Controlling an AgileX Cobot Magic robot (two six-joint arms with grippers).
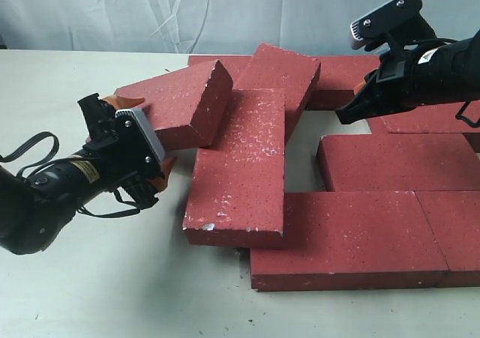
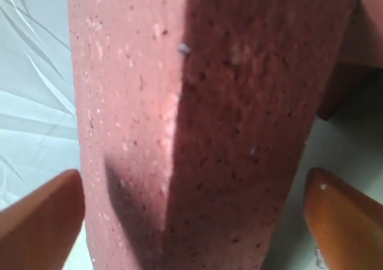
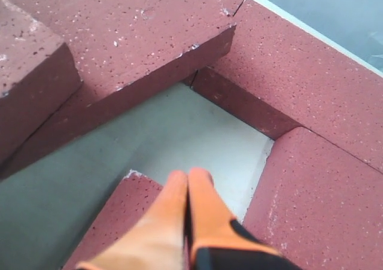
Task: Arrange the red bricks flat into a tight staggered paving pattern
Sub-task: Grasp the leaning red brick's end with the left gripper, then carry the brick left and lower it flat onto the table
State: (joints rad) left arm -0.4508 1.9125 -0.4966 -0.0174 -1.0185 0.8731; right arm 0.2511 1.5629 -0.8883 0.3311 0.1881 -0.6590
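**Bricks.** The red bricks lay clustered at the centre and right of the table, most of them flat. The tilted brick leaned with its far end up on the long edge of the central brick. Its other end sat low, toward my left arm. The central brick sat askew and raised, its near right corner over the left end of the front row. A third loose brick lay aslant behind it, resting on the back row.

**Edges and room.** The two front-row bricks butted end to end in a tight joint. The mid-right brick lay flat just behind them, touching. Between it and the central brick, a pocket of bare table lay open. Open table also ran along the left and the front of the cluster.

**Count.** I counted nine bricks, though those behind my right arm were partly hidden. There were two grippers.

**Tools.** My left gripper stood wide astride the low end of the tilted brick. In the wrist view a sliver of table showed between one finger and the brick's face. The other finger sat at the brick's edge, and I could not confirm contact there. My right gripper hung over the bare pocket with its fingers pressed together, apart from every brick.
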